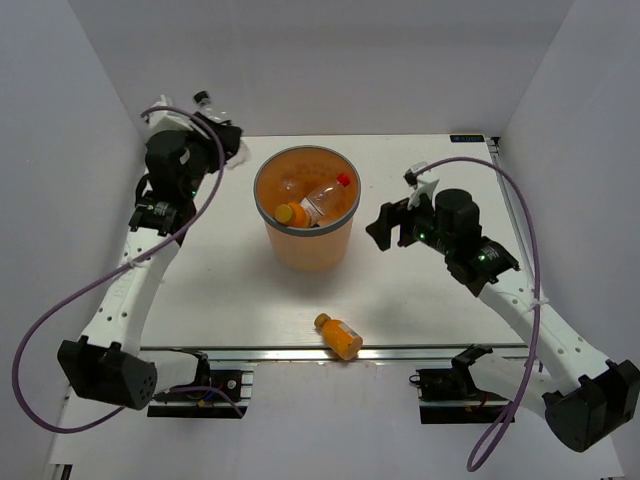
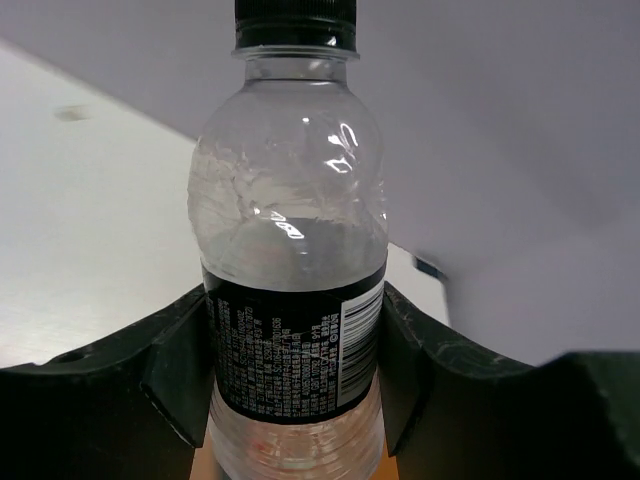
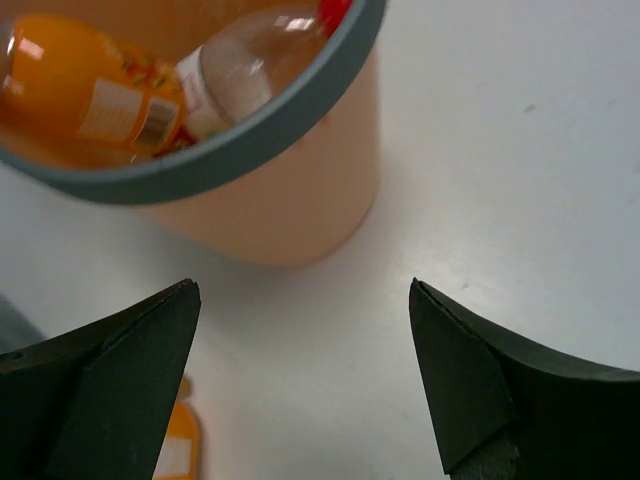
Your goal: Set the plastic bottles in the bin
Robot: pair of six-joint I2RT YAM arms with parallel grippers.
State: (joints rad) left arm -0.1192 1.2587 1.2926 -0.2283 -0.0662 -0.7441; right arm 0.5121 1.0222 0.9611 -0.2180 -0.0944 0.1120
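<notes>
The orange bin [image 1: 306, 240] with a grey rim stands mid-table. Inside it lie an orange bottle [image 1: 291, 213] and a clear bottle with a red cap [image 1: 326, 197]. My left gripper [image 1: 215, 120] is at the far left, left of the bin, shut on a clear bottle [image 2: 290, 230] with a dark label and black cap. Another orange bottle [image 1: 339, 336] lies on the table near the front edge. My right gripper [image 1: 380, 228] is open and empty, just right of the bin. In the right wrist view its jaws [image 3: 300, 340] frame bare table below the bin [image 3: 290, 190].
White walls close in the table on the left, back and right. A metal rail [image 1: 400, 352] runs along the table's front edge, by the base of the lying orange bottle. Purple cables loop off both arms.
</notes>
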